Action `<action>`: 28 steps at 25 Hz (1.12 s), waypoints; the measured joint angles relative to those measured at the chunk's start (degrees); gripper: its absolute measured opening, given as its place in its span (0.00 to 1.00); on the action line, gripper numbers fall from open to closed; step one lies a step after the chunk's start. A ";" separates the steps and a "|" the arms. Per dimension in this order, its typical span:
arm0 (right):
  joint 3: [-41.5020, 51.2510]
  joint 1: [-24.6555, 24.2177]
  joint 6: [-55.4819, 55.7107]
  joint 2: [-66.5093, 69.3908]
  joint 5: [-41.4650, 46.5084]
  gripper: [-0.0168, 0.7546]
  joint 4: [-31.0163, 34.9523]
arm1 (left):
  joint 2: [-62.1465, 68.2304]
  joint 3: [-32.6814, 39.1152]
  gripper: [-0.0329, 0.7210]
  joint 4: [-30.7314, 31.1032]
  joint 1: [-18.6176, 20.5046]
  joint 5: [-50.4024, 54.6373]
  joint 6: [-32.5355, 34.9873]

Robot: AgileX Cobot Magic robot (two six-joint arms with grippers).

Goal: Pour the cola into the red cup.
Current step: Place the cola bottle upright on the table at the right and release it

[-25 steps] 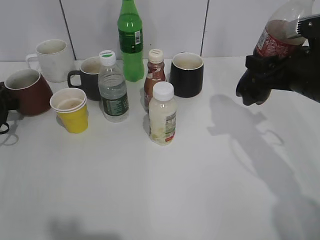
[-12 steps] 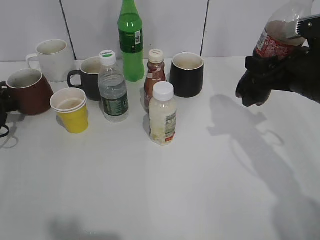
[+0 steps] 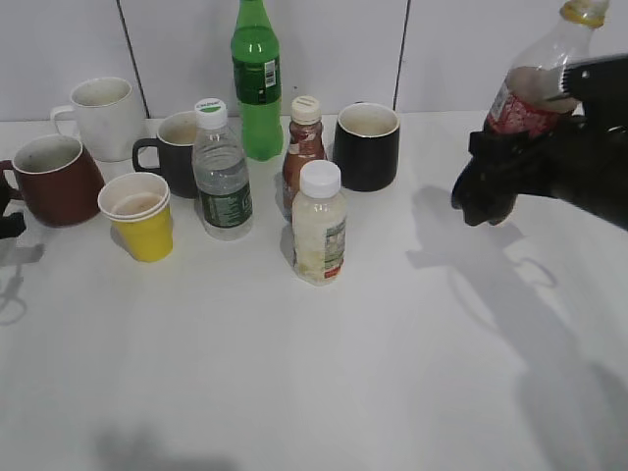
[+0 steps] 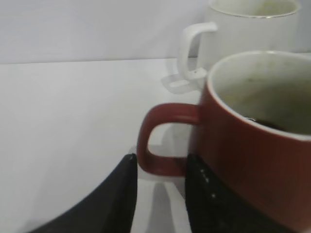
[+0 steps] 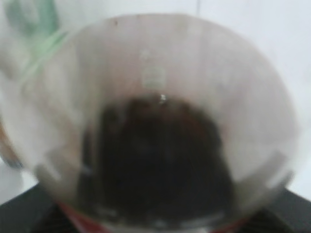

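The red cup stands at the far left of the table, handle to the left, with a little dark liquid in its pale inside. In the left wrist view the cup is close, and my left gripper is open, its fingertips either side of the handle's lower end with gaps showing. In the exterior view only a sliver of that gripper shows at the left edge. My right gripper grips the body of the cola, held high at the right, neck up and leaning right. The cola fills the right wrist view.
Between the cup and the cola stand a yellow paper cup, a white mug, two black mugs, a water bottle, a green bottle, a small brown bottle and a pale juice bottle.
My left gripper has drawn back from the red cup toward the left edge. My right arm has shifted slightly left, and the cola now stands more upright with its yellow neck ring in view.
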 joint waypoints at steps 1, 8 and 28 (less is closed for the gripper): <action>0.00 0.00 0.07 1.53 -1.52 0.63 0.00 | -0.82 1.64 0.40 0.00 0.00 -0.86 0.00; -1.02 0.00 -1.84 12.31 -10.19 0.63 0.05 | -8.68 11.68 0.40 0.30 0.00 -4.02 0.00; -2.18 0.00 -6.87 14.96 -7.19 0.64 0.05 | -15.12 16.73 0.40 2.14 0.00 -4.17 0.00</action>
